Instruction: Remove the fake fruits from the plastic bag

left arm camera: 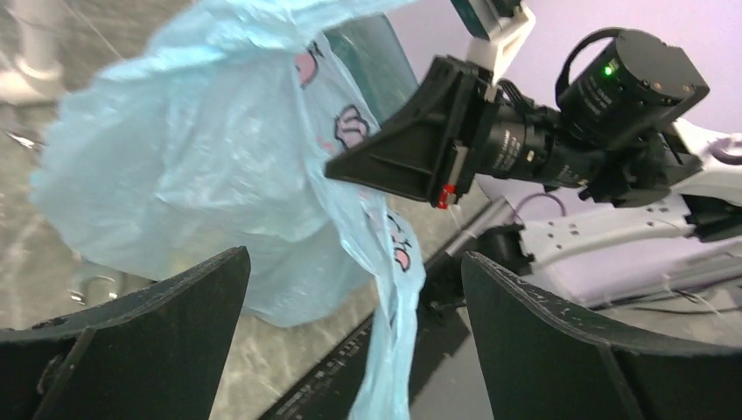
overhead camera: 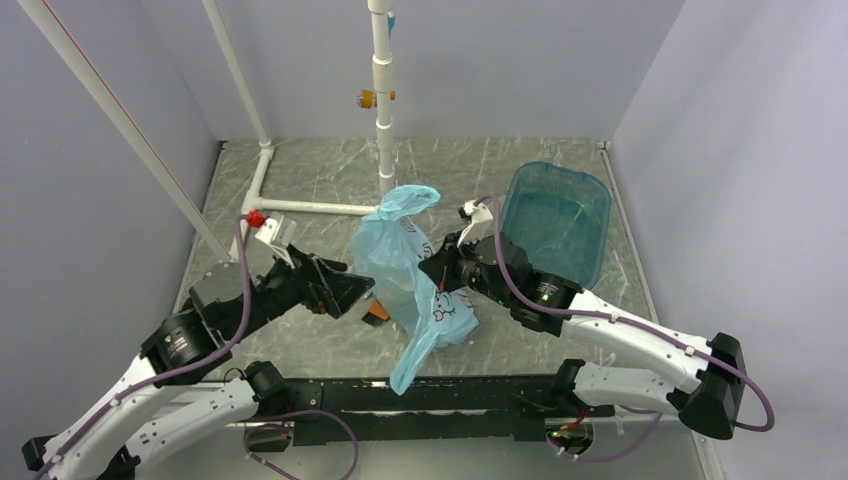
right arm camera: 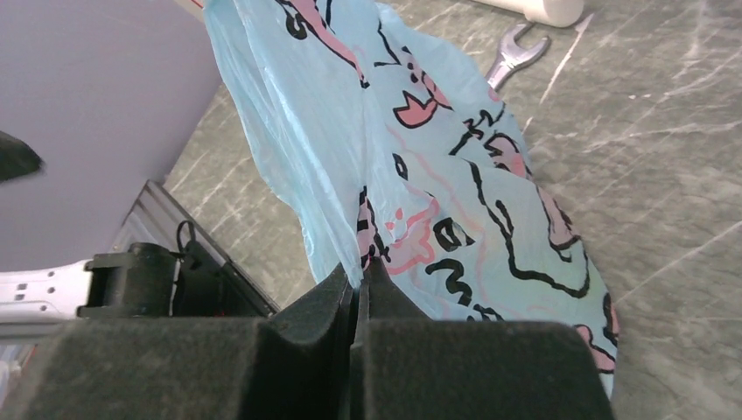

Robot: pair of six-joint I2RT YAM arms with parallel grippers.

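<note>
Pinching a fold of the thin, crinkly, light blue translucent plastic bag (right arm camera: 455, 175) with pink and black print, the right gripper (right arm camera: 360, 278) is clamped tight at the lower middle of its wrist view. The left gripper (left arm camera: 354, 258) stands wide apart and empty, with the bag hanging just ahead of it at the centre of the overhead view. The fake fruits cannot be made out through the film. The bag looks nearly weightless, limp and slippery, and likely to slide or tear. A bunched bottom corner seems the safest hold for tipping it out.
</note>
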